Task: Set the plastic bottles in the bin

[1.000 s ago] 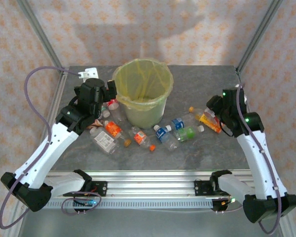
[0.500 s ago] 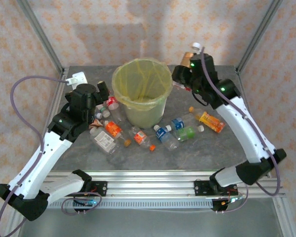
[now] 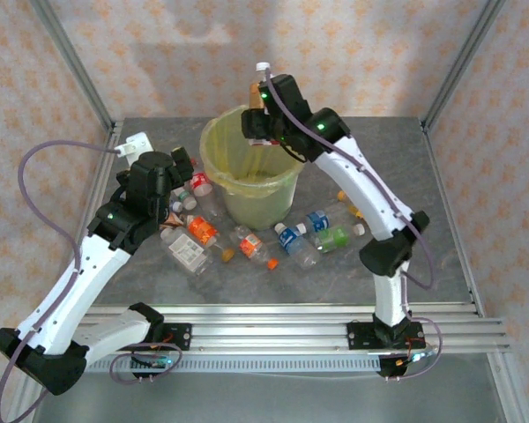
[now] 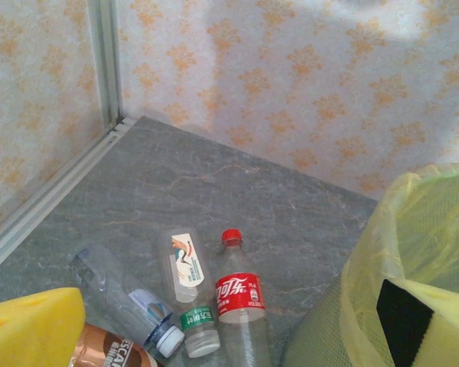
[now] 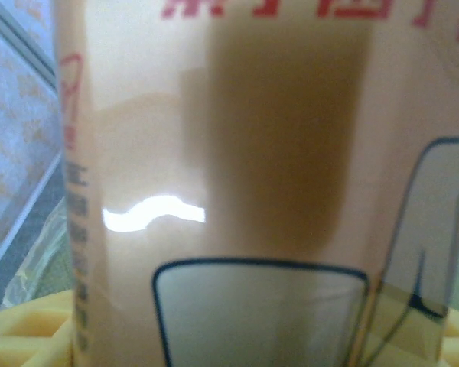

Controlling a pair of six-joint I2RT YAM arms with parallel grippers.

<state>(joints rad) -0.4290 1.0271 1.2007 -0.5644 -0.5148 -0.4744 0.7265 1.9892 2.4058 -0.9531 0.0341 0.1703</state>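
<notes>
On the near side of the bin [image 3: 257, 201], a scatter of bottles [image 3: 291, 240] lies untouched on the table [image 3: 423, 264], with orange, blue and green labels among them. Left of the bin, just beside its wall, sits another cluster. The left wrist camera gives me a cola bottle [image 4: 239, 294] with a red cap, a small green-labelled bottle [image 4: 197, 321] touching it, and a brown-labelled bottle [image 4: 107, 353] by my yellow pad [image 4: 30, 327]. The overhead view blurs all that detail to specks.

The left gripper [image 3: 183, 167] hovers above that cluster, jaws wide apart and holding nothing. Above the bin, toward its far rim, the right gripper [image 3: 259, 119] is clamped on a tan-labelled bottle [image 3: 257, 92], white cap up. The right wrist camera shows that bottle pressed close, while the overhead view places it over the mouth.

I judge the job barely under way: one bottle is ready to drop, and most are yet to be picked up. What lies inside the bin I cannot tell.
</notes>
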